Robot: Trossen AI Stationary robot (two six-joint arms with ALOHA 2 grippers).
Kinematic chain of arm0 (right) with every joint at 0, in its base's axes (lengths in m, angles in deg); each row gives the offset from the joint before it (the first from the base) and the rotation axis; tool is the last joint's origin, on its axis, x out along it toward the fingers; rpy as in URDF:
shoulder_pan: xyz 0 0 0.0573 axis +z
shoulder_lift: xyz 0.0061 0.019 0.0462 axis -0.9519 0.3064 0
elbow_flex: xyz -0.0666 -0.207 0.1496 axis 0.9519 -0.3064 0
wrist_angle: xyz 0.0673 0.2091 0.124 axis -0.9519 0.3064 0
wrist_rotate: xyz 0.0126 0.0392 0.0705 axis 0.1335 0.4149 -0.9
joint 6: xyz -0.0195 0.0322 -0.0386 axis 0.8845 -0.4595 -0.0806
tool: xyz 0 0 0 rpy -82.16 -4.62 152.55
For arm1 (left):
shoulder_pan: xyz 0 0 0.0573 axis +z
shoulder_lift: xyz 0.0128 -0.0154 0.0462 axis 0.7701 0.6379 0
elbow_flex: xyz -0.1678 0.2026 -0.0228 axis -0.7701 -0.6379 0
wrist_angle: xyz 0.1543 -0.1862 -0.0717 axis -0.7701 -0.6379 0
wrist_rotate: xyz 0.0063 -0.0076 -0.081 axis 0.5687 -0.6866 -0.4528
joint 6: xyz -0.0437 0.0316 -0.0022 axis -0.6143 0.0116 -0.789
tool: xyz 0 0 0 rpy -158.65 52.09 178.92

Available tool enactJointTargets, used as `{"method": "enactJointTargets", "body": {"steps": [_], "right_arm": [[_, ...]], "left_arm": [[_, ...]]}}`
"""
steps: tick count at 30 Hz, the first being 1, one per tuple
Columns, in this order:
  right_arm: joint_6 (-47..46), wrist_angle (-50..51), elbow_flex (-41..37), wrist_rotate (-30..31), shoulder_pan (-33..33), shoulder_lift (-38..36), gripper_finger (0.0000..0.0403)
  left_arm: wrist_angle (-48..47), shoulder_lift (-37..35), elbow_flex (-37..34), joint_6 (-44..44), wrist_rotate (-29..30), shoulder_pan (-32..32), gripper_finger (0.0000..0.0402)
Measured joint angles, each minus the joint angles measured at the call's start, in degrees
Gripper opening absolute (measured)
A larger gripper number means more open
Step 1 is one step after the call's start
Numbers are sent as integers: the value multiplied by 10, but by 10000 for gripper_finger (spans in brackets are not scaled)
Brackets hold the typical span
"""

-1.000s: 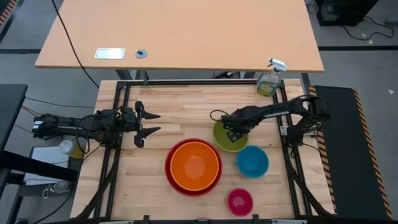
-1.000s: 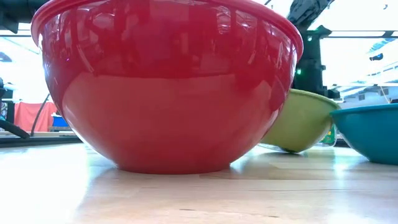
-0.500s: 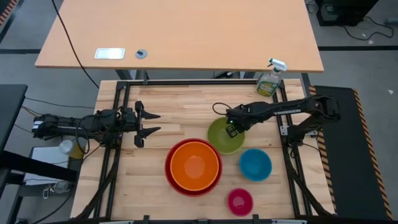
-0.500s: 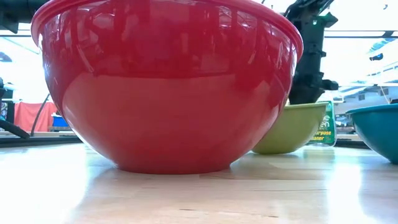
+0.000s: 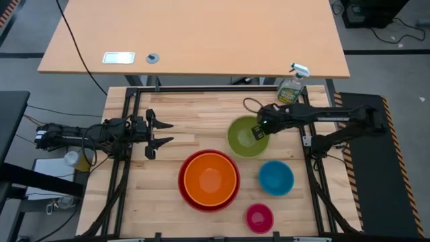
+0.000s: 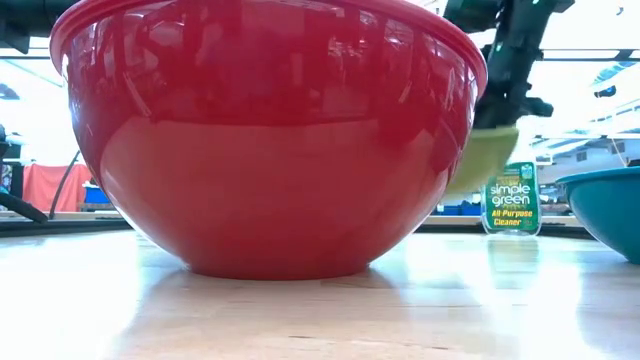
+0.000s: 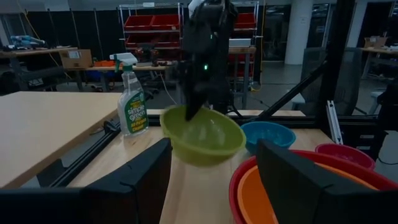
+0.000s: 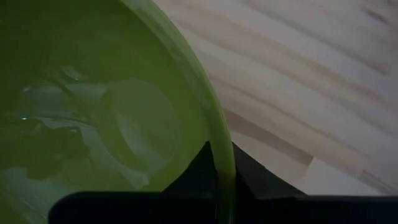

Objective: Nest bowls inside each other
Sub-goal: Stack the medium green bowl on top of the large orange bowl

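Note:
My right gripper (image 5: 261, 128) is shut on the lime green bowl (image 5: 246, 137), which hangs tilted above the table's right half (image 7: 202, 134). The orange bowl (image 5: 209, 178) sits inside the large red bowl (image 5: 191, 195) near the table's middle front. The blue bowl (image 5: 276, 177) and the small pink bowl (image 5: 259, 217) stand alone on the wood to the right. My left gripper (image 5: 164, 132) waits open at the table's left, level, with nothing between its fingers. My right gripper holds the green bowl by its rim (image 8: 224, 163) on the bowl's far right side, one finger inside and one outside the wall. The fingers come slanting down from above. The bowl is lifted clear of the table (image 6: 487, 160) and hangs tilted below the fingers.
A green spray bottle (image 5: 291, 86) stands at the far right corner, just behind the right arm. The black frame rail (image 5: 215, 88) borders the table's far edge. Bare wood (image 5: 195, 114) lies between the two grippers, in the table's far middle.
My right gripper has risen and drawn back toward the table's far right, taking the green bowl with it. The bowl leaned on the table a second ago and now hangs clear of it, tilted.

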Motion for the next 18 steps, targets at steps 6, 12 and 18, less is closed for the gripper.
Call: {"method": "enactJointTargets", "body": {"steps": [6, 12, 18], "right_arm": [[19, -120, 1, -24, 27, -68, 25], [46, -283, 2, -33, 92, -58, 25], [41, -342, 10, -44, 154, 41, 26]], "left_arm": [[0, 0, 0, 6, 0, 0, 238], [0, 0, 0, 14, 0, 0, 238], [0, 0, 0, 14, 0, 0, 238]]}}
